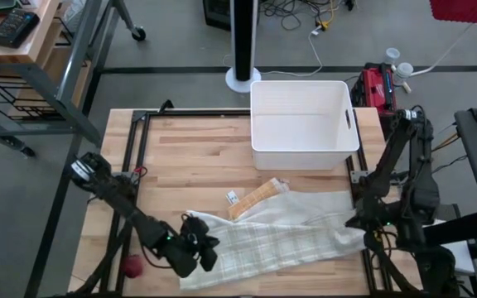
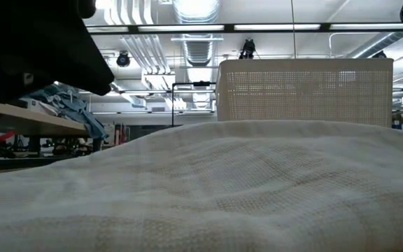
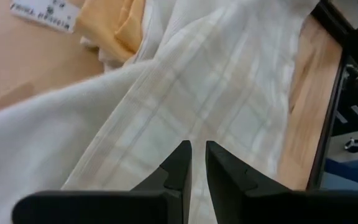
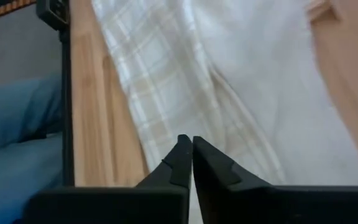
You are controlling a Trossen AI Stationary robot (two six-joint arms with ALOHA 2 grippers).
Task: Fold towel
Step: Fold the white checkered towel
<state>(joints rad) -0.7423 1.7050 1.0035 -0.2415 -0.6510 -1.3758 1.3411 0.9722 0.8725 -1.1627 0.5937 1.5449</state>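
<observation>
A cream towel with faint plaid stripes [image 1: 280, 240] lies crumpled lengthwise along the table's near edge and fills the low view's foreground [image 2: 222, 189]. My left gripper [image 1: 201, 248] is at the towel's left end, its fingers nearly together with nothing between them. My right gripper [image 1: 363, 225] is over the towel's right end with its fingers shut and nothing between them [image 4: 188, 146]; the towel lies below it [image 4: 185, 74]. My left gripper hovers empty above the towel near its left end [image 3: 197, 134], coming slanting down from the table's near left. The towel lies slack on the table, stretching toward the right edge.
A white bin [image 1: 305, 124] stands at the table's far middle. A yellow-orange cloth [image 1: 255, 197] and a small white label [image 1: 232, 197] lie just beyond the towel. A red thing [image 1: 131, 266] sits at the near left corner. Black rails [image 1: 135, 165] line the table's sides.
</observation>
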